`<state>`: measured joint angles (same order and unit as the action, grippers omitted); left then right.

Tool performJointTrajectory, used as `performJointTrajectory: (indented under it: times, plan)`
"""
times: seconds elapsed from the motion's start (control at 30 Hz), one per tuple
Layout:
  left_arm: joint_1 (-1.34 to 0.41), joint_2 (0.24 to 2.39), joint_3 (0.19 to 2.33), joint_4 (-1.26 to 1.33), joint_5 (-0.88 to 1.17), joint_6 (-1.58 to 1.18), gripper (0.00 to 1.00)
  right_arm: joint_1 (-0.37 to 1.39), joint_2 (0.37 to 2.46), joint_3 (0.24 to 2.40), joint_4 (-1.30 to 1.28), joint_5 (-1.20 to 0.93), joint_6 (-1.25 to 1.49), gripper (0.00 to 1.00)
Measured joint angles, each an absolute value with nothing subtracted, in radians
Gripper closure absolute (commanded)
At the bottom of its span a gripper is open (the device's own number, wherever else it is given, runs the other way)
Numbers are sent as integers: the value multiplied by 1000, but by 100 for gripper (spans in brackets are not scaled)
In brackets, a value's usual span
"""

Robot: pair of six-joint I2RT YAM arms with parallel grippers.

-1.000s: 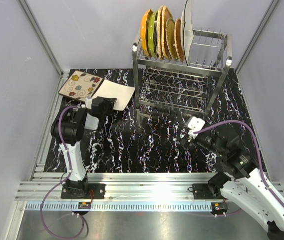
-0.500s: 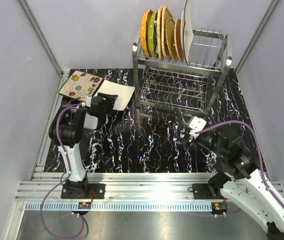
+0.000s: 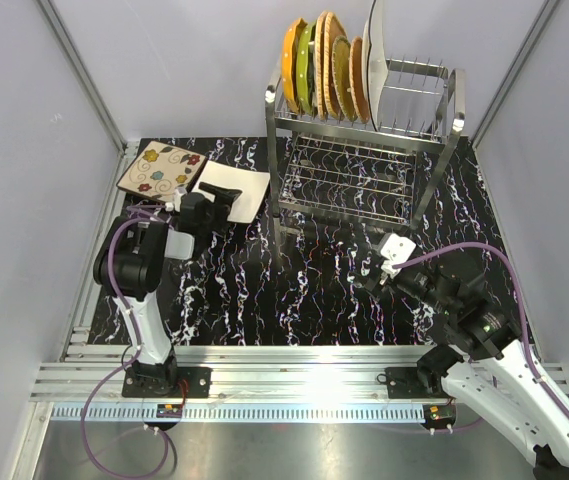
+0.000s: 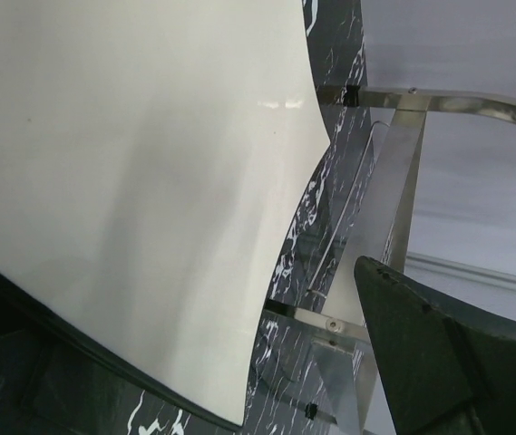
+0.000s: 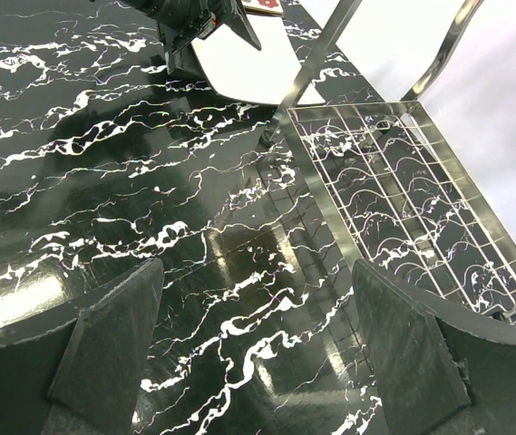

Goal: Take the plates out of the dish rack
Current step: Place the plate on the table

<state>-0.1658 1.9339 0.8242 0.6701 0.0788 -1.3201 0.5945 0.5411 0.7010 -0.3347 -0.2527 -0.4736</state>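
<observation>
The table (image 3: pixel 314 300) was glossy black marble streaked with white veins. The dish rack (image 3: pixel 364 128) was shiny silver steel. In it stood an orange plate (image 3: pixel 289 62), a green plate (image 3: pixel 305 72), tan woven wicker plates (image 3: pixel 322 55) and a white plate (image 3: pixel 374 55). The beige square plate (image 3: pixel 159 168) bore red, yellow and dark flowers with swirls. The square plate beside it (image 3: pixel 244 190) was plain white.

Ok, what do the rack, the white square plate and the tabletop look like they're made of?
The rack looks like polished steel wire and strip: bright, mirror-like glints. The white square plate seems glazed ceramic, possibly melamine: smooth, glossy, with a soft highlight. The tabletop looks like glossy black marble-pattern laminate or film, reflecting the lights; real stone can't be ruled out.
</observation>
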Motion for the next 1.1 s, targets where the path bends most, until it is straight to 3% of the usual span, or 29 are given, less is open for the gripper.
performJointTrajectory:
  times: [1.1]
  plan:
    - [-168,1806,802,417,181,-1160,1,593,545,710,-336,-280,-456,9]
